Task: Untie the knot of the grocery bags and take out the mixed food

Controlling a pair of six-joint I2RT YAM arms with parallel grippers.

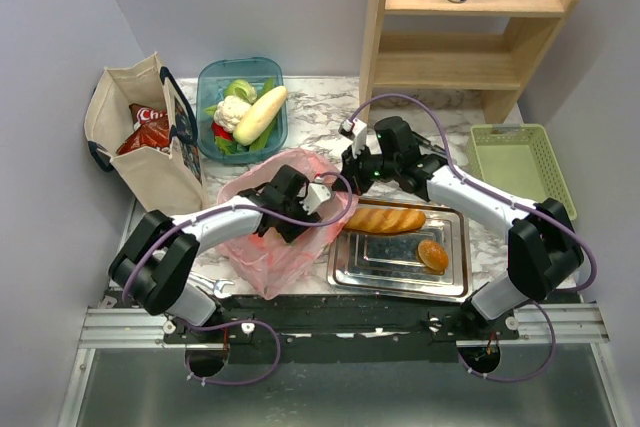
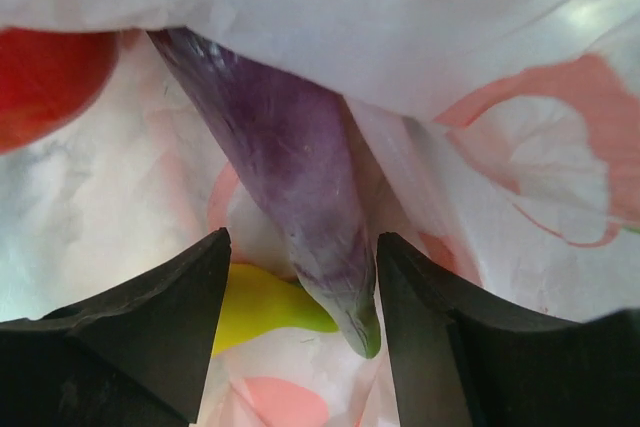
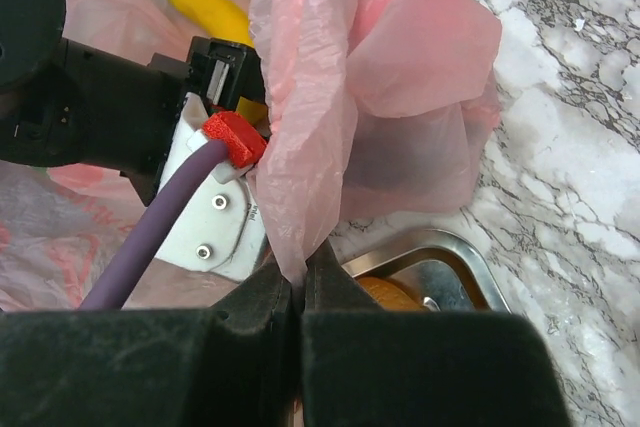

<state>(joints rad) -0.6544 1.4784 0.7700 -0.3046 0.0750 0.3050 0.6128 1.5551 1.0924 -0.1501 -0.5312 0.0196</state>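
Observation:
The pink plastic bag (image 1: 262, 247) lies open at the table's middle; no tied knot shows. My left gripper (image 1: 292, 203) is inside it, open. In the left wrist view its fingers (image 2: 150, 317) stand on either side of the tip of a purple eggplant (image 2: 290, 177), with a yellow banana (image 2: 265, 307) below and a red apple (image 2: 45, 87) at upper left. My right gripper (image 3: 300, 282) is shut on a strip of the pink bag's rim (image 3: 300, 127) and holds it up beside the left wrist. The banana (image 3: 210, 12) also shows there. The beige tote (image 1: 140, 162) stands far left with red chip bags (image 1: 148, 127).
A blue tub (image 1: 208, 79) at the back holds cauliflower (image 1: 232, 112) and a pale long vegetable (image 1: 260, 114). A steel tray (image 1: 395, 262) with a baguette (image 1: 385, 219) and bun (image 1: 432, 255) sits right of the bag. A green basket (image 1: 520, 169) and a wooden shelf (image 1: 470, 37) stand at the right.

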